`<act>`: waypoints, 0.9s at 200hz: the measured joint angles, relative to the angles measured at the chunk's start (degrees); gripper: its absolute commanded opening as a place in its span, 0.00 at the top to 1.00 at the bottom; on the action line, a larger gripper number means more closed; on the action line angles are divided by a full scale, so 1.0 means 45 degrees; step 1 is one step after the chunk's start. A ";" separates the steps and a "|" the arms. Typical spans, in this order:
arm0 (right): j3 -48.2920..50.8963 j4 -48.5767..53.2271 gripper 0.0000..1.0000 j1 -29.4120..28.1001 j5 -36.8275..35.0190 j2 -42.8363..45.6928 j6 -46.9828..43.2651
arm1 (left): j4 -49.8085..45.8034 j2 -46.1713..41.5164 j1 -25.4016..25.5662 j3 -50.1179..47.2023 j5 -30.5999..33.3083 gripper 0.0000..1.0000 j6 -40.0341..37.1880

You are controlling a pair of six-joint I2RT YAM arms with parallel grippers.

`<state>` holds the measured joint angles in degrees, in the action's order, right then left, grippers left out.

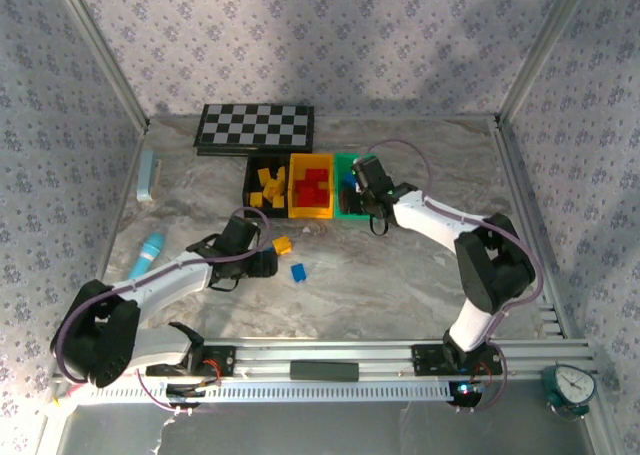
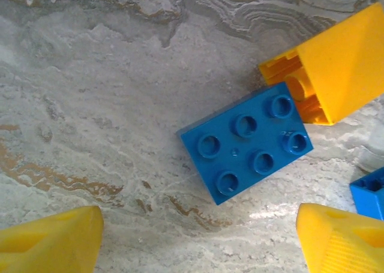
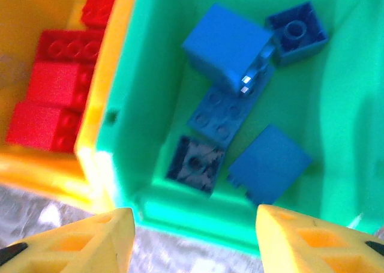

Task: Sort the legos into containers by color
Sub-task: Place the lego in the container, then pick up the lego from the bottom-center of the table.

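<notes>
Three containers stand side by side: a black one with yellow legos, a yellow one with red legos, and a green one. My right gripper hovers open above the green container's near rim, nothing between its fingers; several blue legos lie inside. On the table my left gripper is open and low. A blue six-stud lego lies just ahead of its fingertips, a yellow lego beyond it, and another blue lego at the right edge.
A folded checkerboard lies behind the containers. A pale blue flat object and a cyan cylinder lie on the left of the table. Metal frame posts and patterned walls bound the marbled tabletop.
</notes>
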<state>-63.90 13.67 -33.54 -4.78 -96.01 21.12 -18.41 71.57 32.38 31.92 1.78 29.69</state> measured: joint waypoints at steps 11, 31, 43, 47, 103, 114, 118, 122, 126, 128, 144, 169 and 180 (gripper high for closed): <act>0.0194 0.0253 0.42 -0.0685 -0.0015 0.0457 0.0000 | -0.0024 0.0121 0.0000 0.0141 0.0151 0.19 0.0000; 0.0534 0.0364 0.40 -0.2254 -0.0029 0.1054 0.0102 | -0.0029 0.0253 -0.0005 0.0413 0.0374 0.20 0.0000; 0.0816 0.0374 0.39 -0.3206 0.0034 0.1209 0.0330 | 0.0058 0.0316 -0.0005 0.0515 0.0437 0.20 0.0005; 0.0923 0.0379 0.39 -0.3531 0.0058 0.1219 0.0437 | 0.0087 0.0350 -0.0005 0.0539 0.0447 0.20 0.0010; 0.1452 0.0534 0.39 -0.6042 -0.0053 0.0029 0.1889 | 0.0131 0.0884 -0.0005 0.0729 0.0588 0.23 0.0199; 0.1447 0.0520 0.38 -0.6266 -0.0097 -0.0457 0.2103 | 0.0155 0.0869 -0.0029 0.0729 0.0695 0.23 0.0287; 0.1443 0.0525 0.38 -0.6334 -0.0102 -0.0622 0.2157 | 0.0155 0.0860 -0.0039 0.0729 0.0733 0.23 0.0330; 0.1443 0.0520 0.38 -0.6387 -0.0117 -0.0787 0.2229 | 0.0146 0.0845 -0.0063 0.0729 0.0777 0.23 0.0345; 0.1443 0.0520 0.38 -0.6431 -0.0136 -0.0918 0.2288 | 0.0146 0.0821 -0.0097 0.0729 0.0801 0.23 0.0389; 0.1443 0.0520 0.38 -0.6445 -0.0136 -0.0962 0.2312 | 0.0141 0.0797 -0.0117 0.0729 0.0811 0.23 0.0413; 0.1350 0.0534 0.38 -0.6509 -0.0330 -0.1180 0.2487 | 0.0155 0.0583 -0.0301 0.0724 0.0855 0.23 0.0534; 0.1039 0.0364 0.38 -0.6509 -0.0442 -0.1316 0.2667 | 0.0209 0.0117 -0.0719 0.0597 0.0850 0.23 0.0665; 0.0976 0.0267 0.38 -0.6509 -0.0476 -0.1360 0.2720 | 0.0243 0.0029 -0.0869 0.0510 0.0850 0.23 0.0670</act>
<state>-59.51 14.87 -62.83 -6.92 -102.13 33.36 -17.32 71.70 28.47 34.22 5.61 32.71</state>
